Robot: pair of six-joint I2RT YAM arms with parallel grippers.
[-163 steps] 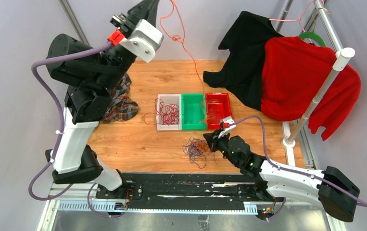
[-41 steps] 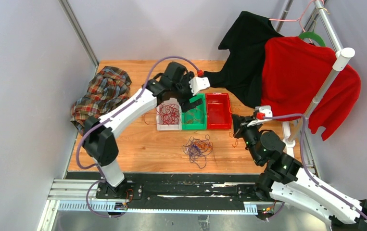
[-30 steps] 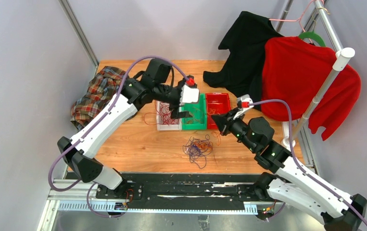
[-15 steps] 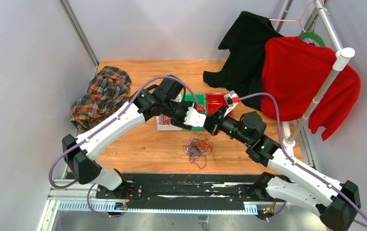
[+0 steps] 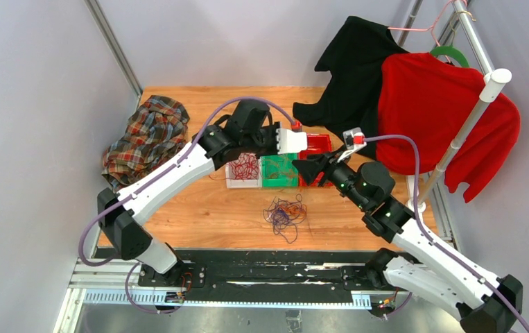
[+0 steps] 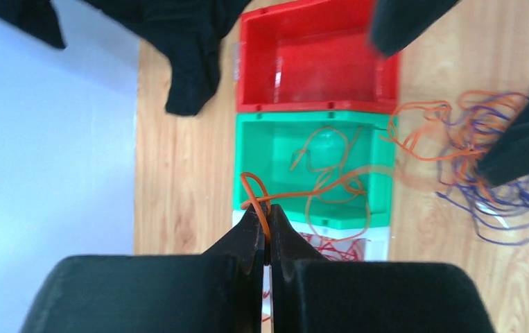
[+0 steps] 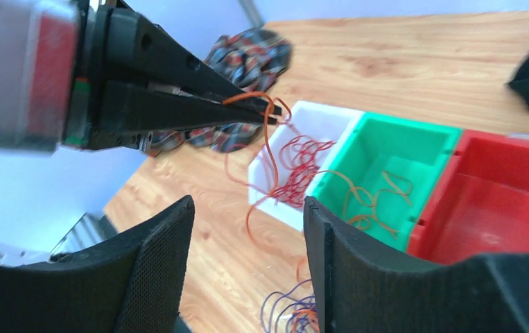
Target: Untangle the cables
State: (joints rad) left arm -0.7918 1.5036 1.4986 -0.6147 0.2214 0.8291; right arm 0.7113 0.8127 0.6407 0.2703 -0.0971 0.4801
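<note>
Pinches the orange cable in the left gripper, jaws pressed together on a small loop, raised above the seam between the green bin and the white bin. Carries the right gripper spread wide, nothing between its fingers, aimed at the left tips from the side of the red bin.

Lets the pinched cable drop nearly straight down from those tips, then trail through the green bin and out over its wall to the heap of purple and orange strands on the table, nearer the arm bases. Shows red cables coiled in the white bin.

Looks like the step of drawing one orange strand out of the heap. Turns, probably, on this: hanging length upright, just beyond the open right fingers and roughly centred in their gap, so closest to the right arm. Calls likely for a short forward reach and a close below the left pinch, or else a lowering into the green bin; cannot tell which. Risks dragging purple strands along, since both colours cross in the heap.
</note>
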